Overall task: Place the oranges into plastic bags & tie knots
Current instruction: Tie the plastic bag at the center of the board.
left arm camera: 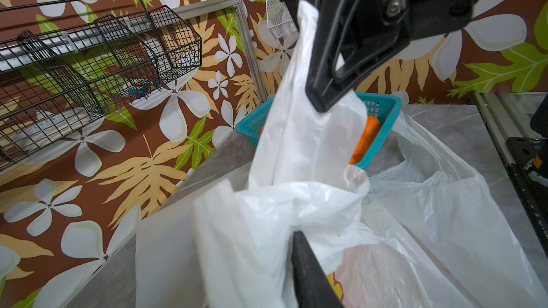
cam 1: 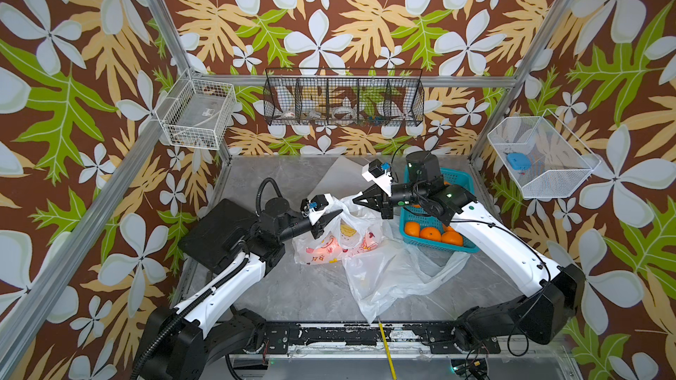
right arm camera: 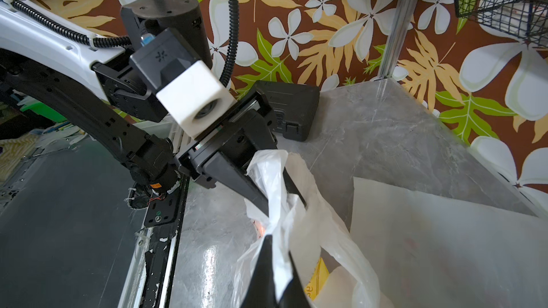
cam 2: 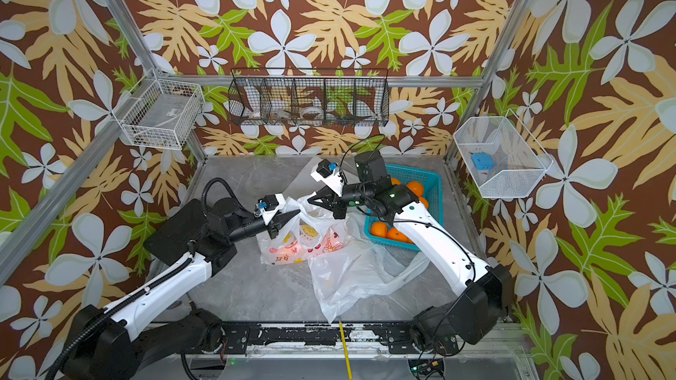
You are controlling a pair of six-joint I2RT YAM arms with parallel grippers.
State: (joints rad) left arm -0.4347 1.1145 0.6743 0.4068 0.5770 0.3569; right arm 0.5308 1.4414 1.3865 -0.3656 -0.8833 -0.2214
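Your right fingers (right arm camera: 265, 257) clench a handle (right arm camera: 277, 226) of the printed bag (cam 1: 340, 239) on the desk (cam 1: 292, 286). Whether your left fingers (right arm camera: 243, 183) clamp its other one, I cannot tell. Tying looks unfinished; oranges (cam 1: 429, 233) sit in the teal basket (cam 1: 457, 177).

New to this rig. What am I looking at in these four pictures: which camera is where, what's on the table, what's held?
Two robot arms on one base, each ending in a two-fingered gripper. Two pictures come from a stereo camera overhead; two from cameras on the arms' wrists. On the grey table lie a printed bag with something orange showing through, a second plastic bag, a teal basket of oranges and a black case. The right gripper is shut on a handle of the printed bag. The left gripper has that bag's plastic between its fingers; whether it pinches, I cannot tell.
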